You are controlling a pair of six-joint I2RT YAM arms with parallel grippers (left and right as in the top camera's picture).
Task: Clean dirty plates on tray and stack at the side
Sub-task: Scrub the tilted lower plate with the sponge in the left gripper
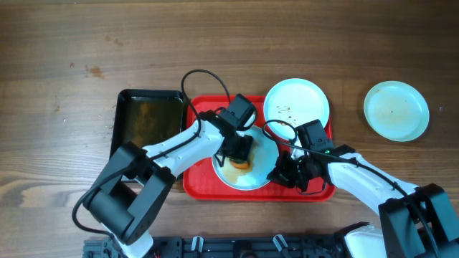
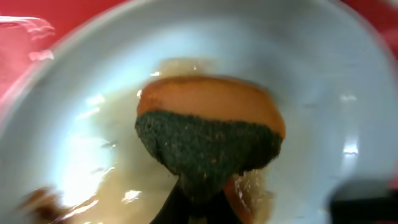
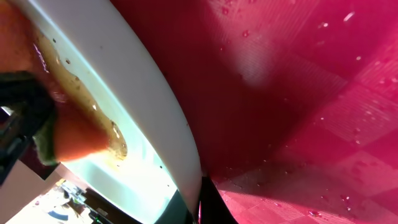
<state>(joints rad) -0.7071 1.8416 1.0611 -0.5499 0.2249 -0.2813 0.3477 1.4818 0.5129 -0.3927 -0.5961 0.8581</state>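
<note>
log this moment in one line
left fingers: hold sponge on front plate | right fingers: pinch its rim | second plate: tray, specked | third plate: off tray

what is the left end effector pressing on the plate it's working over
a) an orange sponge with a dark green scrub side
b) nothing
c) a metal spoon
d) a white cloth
a: the left wrist view shows an orange sponge with a dark green scrub face, gripped by the left end effector, against the wet plate.
</note>
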